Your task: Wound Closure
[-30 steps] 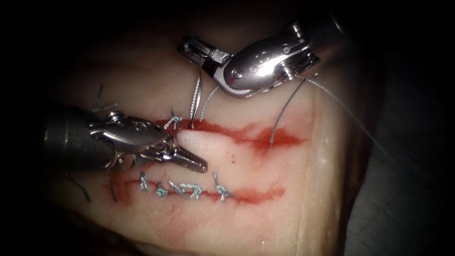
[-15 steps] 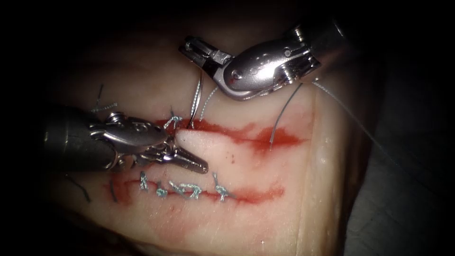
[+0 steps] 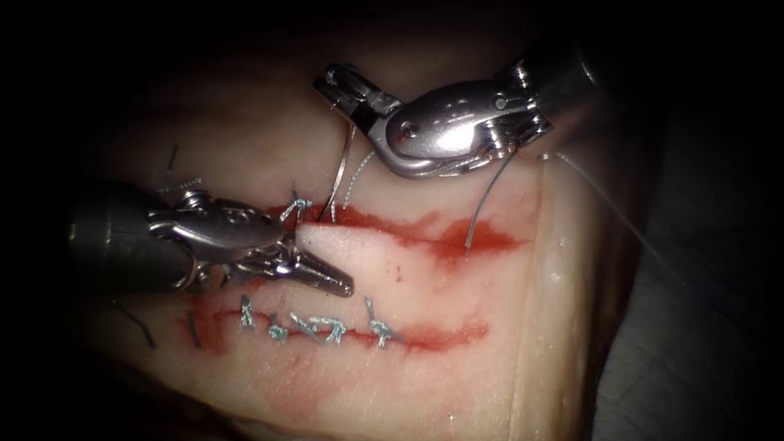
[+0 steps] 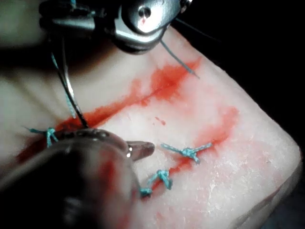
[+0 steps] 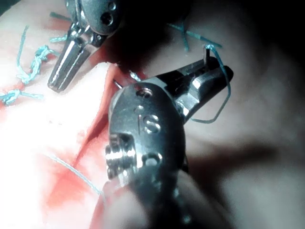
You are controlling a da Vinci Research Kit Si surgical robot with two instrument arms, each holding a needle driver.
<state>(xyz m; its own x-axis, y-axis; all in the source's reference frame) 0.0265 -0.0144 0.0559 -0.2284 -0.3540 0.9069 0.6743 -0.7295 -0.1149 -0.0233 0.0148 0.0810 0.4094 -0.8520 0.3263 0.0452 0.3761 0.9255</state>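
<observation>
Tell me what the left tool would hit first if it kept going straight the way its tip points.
Probably bare tissue. The left tool points right and slightly down, between the open cut and the stitched row. Nothing else lies in that line, though depth is unclear.

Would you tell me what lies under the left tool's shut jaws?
Under the left arm's steel needle driver lies a raised pale flap of tissue at the red-stained upper cut. Whether the jaws pinch it is hidden.

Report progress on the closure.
Done: row of knots closes the lower cut; one knot at the upper cut left end. In hand: right tool grips the needle top, its other end in the upper cut; left tool shut, empty. Left: upper cut gapes right of needle.
</observation>
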